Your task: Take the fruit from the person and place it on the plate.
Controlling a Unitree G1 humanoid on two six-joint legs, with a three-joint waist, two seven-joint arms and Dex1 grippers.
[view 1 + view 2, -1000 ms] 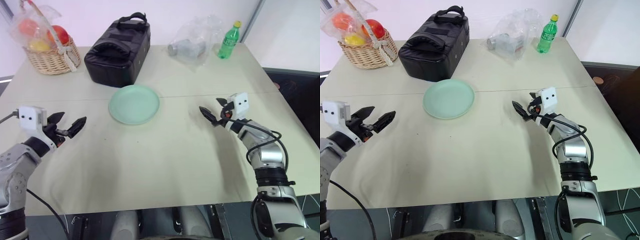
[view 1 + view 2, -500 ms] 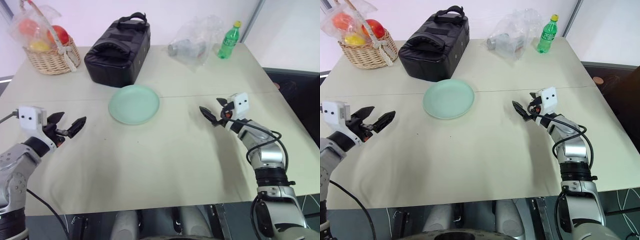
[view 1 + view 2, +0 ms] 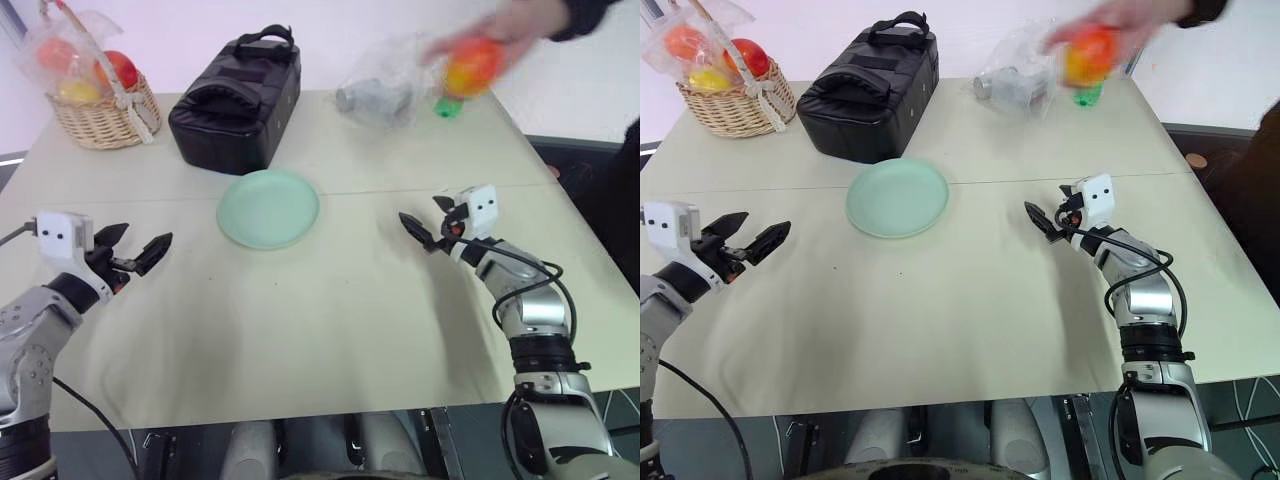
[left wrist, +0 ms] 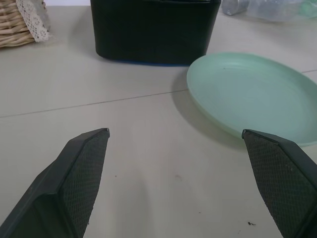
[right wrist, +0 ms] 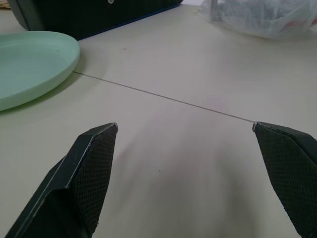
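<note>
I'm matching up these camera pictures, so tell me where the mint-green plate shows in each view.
Left eye view: the plate lies mid-table, just in front of the black zip bag.
Right eye view: the same spot, in front of the bag.
Left wrist view: beyond the open left gripper, the bag behind it.
Right wrist view: beyond the open right gripper, the bag behind it.
Shared landmark: the black zip bag.

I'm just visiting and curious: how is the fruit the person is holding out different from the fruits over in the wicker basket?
The fruit is bare and held in the air by the person's hand over the table's far right; the basket fruits are wrapped in clear plastic and sit in the wicker basket at the far left corner. The held one is a single piece; the basket holds several. Both show red and yellow-orange colours.
</note>
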